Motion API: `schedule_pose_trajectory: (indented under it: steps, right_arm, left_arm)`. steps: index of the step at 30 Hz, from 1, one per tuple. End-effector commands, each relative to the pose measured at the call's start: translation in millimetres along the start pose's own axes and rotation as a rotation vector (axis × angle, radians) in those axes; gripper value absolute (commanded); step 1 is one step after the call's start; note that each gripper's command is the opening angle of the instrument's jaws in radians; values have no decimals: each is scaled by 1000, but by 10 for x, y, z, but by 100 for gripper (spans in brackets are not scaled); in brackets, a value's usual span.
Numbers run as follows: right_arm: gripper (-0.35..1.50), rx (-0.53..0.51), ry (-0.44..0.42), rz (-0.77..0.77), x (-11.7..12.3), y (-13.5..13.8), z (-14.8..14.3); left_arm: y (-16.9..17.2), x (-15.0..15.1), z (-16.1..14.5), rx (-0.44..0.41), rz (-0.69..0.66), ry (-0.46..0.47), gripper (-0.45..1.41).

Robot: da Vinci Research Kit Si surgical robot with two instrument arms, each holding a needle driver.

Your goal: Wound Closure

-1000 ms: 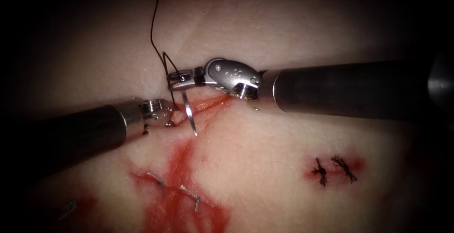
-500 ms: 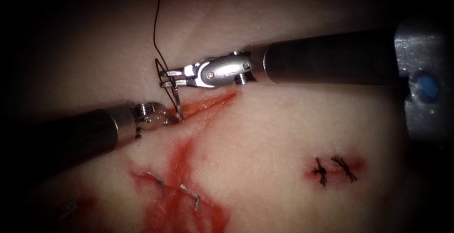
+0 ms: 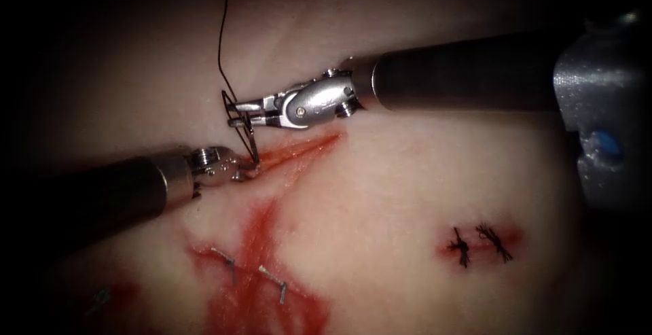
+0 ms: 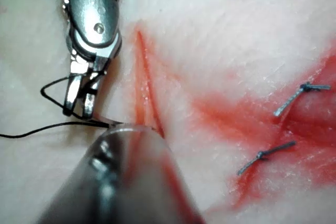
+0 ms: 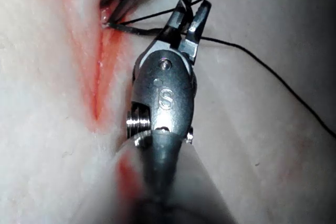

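The right arm's silver needle driver (image 3: pixel 238 113) has its jaws open around the thin curved steel needle (image 3: pixel 252 146) near its rear end, now steeper, its point lowered from above the pale tissue (image 3: pixel 407 192) to the red cut's (image 3: pixel 299 150) left end. The black thread (image 3: pixel 222 43) is trailing upward. The left arm's tool (image 3: pixel 246 169) is pressing the tissue there; its grip is unclear.

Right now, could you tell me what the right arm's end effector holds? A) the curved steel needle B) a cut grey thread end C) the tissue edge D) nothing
D: the right arm's end effector holds nothing, its jaws open around the curved steel needle near its thread end, with the needle's tip down at the red cut.
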Motion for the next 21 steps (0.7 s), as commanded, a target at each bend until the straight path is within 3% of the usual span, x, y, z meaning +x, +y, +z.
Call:
schedule_pose_trajectory:
  steps: [1, 12, 17, 21]
  right_arm:
    - [-35, 3, 3, -6, -6, -4, 6]
    - [-35, 26, 11, 6, -9, -22, 7]
    - [-35, 17, -3, 40, -8, -27, 1]
    - [-35, -8, -5, 84, -3, -18, -1]
  left_arm:
    - [-4, 3, 8, -3, -8, 1, 61]
    - [-6, 2, 7, 7, -35, -3, 56]
    - [-6, 1, 6, 14, -46, -3, 42]
    - [-6, 4, -6, 79, -87, -7, 27]
